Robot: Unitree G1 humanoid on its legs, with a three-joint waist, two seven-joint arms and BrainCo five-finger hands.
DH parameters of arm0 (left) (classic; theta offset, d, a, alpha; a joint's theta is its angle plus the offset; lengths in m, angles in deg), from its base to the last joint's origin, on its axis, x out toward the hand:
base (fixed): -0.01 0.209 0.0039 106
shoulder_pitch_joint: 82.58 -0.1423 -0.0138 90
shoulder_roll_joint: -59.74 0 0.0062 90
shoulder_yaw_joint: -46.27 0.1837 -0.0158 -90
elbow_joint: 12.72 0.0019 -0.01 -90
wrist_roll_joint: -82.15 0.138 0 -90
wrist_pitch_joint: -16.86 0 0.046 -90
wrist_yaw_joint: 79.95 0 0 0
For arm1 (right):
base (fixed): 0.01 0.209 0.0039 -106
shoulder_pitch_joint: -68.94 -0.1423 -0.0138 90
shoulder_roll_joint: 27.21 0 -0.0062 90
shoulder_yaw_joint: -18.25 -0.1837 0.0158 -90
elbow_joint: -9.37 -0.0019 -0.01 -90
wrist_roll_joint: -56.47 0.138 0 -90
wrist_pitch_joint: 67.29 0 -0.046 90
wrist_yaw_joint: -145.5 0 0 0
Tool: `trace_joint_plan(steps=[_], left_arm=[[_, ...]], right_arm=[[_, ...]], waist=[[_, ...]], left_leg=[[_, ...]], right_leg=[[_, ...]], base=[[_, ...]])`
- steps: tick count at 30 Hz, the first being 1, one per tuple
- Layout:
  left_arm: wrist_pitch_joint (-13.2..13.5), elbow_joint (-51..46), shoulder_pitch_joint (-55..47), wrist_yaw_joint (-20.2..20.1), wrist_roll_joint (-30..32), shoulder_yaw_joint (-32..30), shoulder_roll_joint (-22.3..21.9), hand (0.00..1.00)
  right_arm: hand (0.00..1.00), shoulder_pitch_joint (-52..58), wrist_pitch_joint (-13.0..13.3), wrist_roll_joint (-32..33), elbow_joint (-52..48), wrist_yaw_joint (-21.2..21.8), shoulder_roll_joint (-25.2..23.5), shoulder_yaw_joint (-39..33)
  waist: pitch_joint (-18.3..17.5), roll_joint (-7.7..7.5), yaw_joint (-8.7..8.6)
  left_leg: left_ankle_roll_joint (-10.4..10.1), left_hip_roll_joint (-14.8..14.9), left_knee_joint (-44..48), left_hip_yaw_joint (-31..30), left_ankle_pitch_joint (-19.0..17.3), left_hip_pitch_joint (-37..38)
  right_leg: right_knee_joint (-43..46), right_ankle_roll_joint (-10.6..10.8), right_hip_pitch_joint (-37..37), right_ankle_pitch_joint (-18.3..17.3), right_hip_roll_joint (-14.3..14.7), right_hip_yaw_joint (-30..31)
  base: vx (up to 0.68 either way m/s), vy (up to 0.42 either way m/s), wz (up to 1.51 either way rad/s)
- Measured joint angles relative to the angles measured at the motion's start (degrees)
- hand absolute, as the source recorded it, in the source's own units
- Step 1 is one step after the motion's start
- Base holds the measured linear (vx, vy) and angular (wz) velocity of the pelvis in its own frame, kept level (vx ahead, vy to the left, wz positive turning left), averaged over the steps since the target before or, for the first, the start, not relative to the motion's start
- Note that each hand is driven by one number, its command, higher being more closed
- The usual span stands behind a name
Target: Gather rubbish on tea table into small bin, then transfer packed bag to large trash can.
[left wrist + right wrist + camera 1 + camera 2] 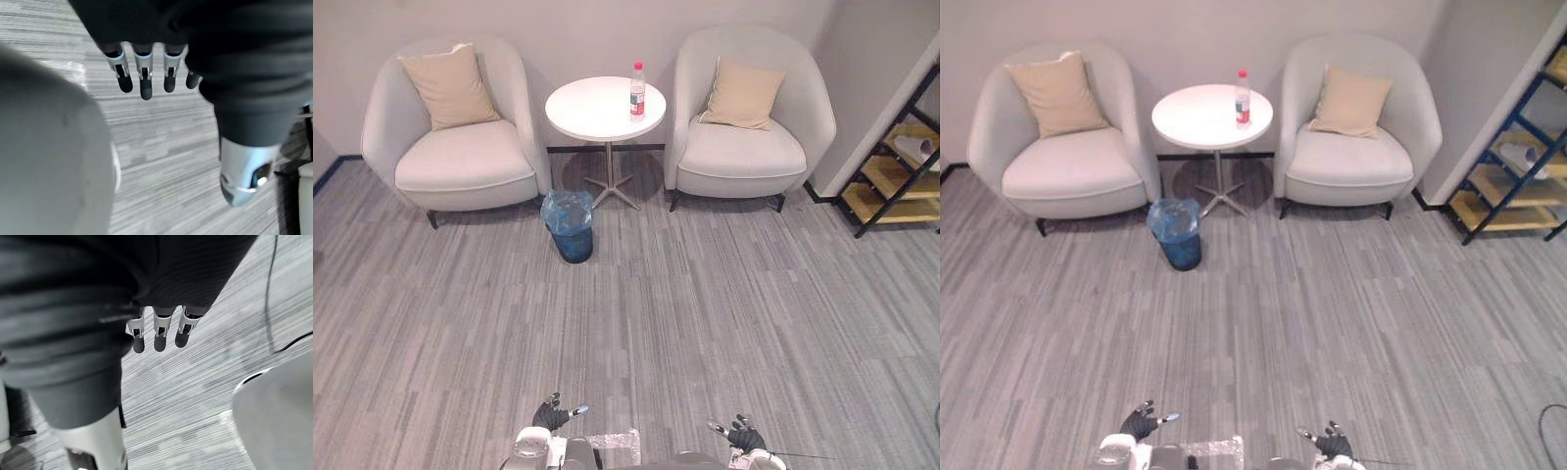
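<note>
A plastic bottle point(637, 90) stands upright on the round white tea table point(587, 113), the blue-lined small bin point(569, 226) on the floor point(724, 313) beside it. The left robot hand point(551, 415) and right robot hand point(742, 434) hang empty with fingers relaxed, well apart from both; best to close in squarely before reaching

Even, bright light; soft shadow beneath the tea table point(592, 110).

No text, number or sign can be read. The bottle point(637, 90) on the round white tea table point(592, 113) wears a red label band, but whatever is printed on it is too small to make out
</note>
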Motion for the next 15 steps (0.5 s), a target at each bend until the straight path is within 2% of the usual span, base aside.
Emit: trace_joint_plan(steps=[2,3,5,6,7,8,9,10,11,12,13,14,15], left_arm=[[0.3,-0.3,0.0,0.0,-0.4,0.1,0.1,0.0],[0.5,-0.3,0.1,0.0,-0.9,0.2,0.2,0.0],[0.6,-0.2,0.3,0.2,-1.5,0.6,0.2,0.0],[0.6,-0.2,0.4,0.2,-2.3,0.8,0.1,0.0],[0.6,-0.2,0.7,0.2,-2.3,0.8,0.8,0.0],[0.5,-0.2,0.8,0.1,-2.3,0.8,1.2,0.0],[0.5,-0.1,1.1,0.1,-2.3,0.8,1.7,0.0],[0.4,0.2,1.2,0.1,-2.3,0.8,1.8,0.0],[0.4,0.7,1.2,0.1,-2.3,0.8,1.8,0.0],[0.2,1.4,1.2,0.2,-2.3,1.2,2.0,0.0],[0.0,2.4,1.2,0.4,-2.2,2.1,2.1,0.0],[-0.2,2.9,1.1,0.7,-2.2,3.0,2.2,0.0],[-0.4,3.5,1.1,0.9,-2.2,3.5,2.1,0.0]], right_arm=[[0.0,-0.6,-0.1,0.0,0.2,-0.1,0.0,0.8],[0.0,-1.0,-0.1,0.0,1.0,-0.1,0.1,0.9],[0.0,-1.8,-0.2,0.0,2.1,-0.2,0.7,2.0],[0.0,-2.0,-0.2,-0.1,2.4,-0.3,0.9,2.9],[0.0,-2.3,-0.2,-0.1,3.2,-0.3,0.4,3.1],[0.0,-2.4,-0.2,-0.2,3.3,-0.2,-0.3,3.2],[0.0,-2.3,-0.2,-0.3,3.4,-0.1,-0.6,3.2],[0.0,-2.3,-0.4,-0.6,3.7,0.0,-0.6,2.9],[0.0,-2.3,-0.4,-0.6,3.7,-0.1,-0.6,2.7],[0.0,-2.4,-0.4,-0.8,3.5,0.1,-0.4,2.6],[0.0,-2.4,-0.4,-0.8,3.5,0.1,-0.3,2.1],[0.0,-2.3,-0.4,-0.8,3.5,0.1,-0.2,1.9],[0.0,-2.3,-0.4,-0.8,3.3,0.1,0.1,1.9]], waist=[[0.1,-0.29,0.33],[0.1,-0.41,0.41],[0.1,-0.24,0.74],[0.0,-0.29,1.32],[-0.5,-1.4,1.46],[-0.9,-2.35,0.98],[-1.2,-3.33,0.97],[-1.3,-3.76,1.1],[-1.3,-3.77,1.17],[-1.2,-3.79,1.37],[-1.1,-3.62,1.38],[-1.0,-3.51,1.35],[-0.8,-2.75,0.99]], left_leg=[[0.3,-1.5,-5.8,0.2,0.3,-2.7],[1.0,-3.2,-12.2,0.0,1.6,-3.9],[0.4,-5.8,-27.0,-2.3,8.5,-4.2],[0.7,-6.3,-29.6,-3.8,14.6,-4.1],[3.0,-7.6,-28.0,-3.7,13.8,-4.3],[3.3,-8.0,-27.0,-3.3,12.3,-4.7],[4.6,-8.2,-25.3,-2.2,10.8,-4.6],[5.9,-8.4,-24.2,-1.1,9.2,-3.3],[6.5,-8.7,-24.2,-0.7,8.1,-1.7],[7.4,-9.4,-26.1,-0.1,7.3,2.0],[7.6,-9.9,-28.4,-0.1,6.7,6.3],[7.6,-10.2,-30.5,-0.4,6.6,9.5],[7.6,-10.2,-33.4,-0.7,6.6,13.5]], right_leg=[[-2.5,0.2,1.8,-0.1,-1.6,1.3],[-4.2,0.6,2.9,0.1,-2.9,2.2],[-7.6,1.6,4.6,0.4,-4.2,4.2],[-8.7,2.8,5.3,0.0,-4.5,6.0],[-8.1,3.3,5.5,-0.3,-5.7,7.5],[-5.9,3.7,4.5,-0.1,-6.3,7.7],[-0.5,3.7,2.1,0.0,-7.1,8.4],[6.4,4.7,-0.1,0.5,-7.5,9.1],[12.4,6.4,-2.4,1.9,-7.8,9.6],[23.3,8.9,-6.1,3.4,-8.3,10.5],[31.3,10.0,-8.4,3.1,-8.6,9.5],[35.5,9.6,-9.7,2.4,-9.5,6.8],[38.7,7.9,-11.7,1.3,-10.9,1.8]], base=[[0.3,0.11,-0.3],[0.36,0.153,-0.47],[0.39,0.206,-0.64],[0.43,0.275,-0.76],[0.45,0.266,-0.63],[0.5,0.233,-0.35],[0.52,0.219,-0.2],[0.52,0.226,-0.21],[0.61,0.257,-0.26],[0.48,0.195,-0.25],[0.56,0.2,-0.22],[0.41,0.118,-0.08],[0.4,0.1,0.01]])
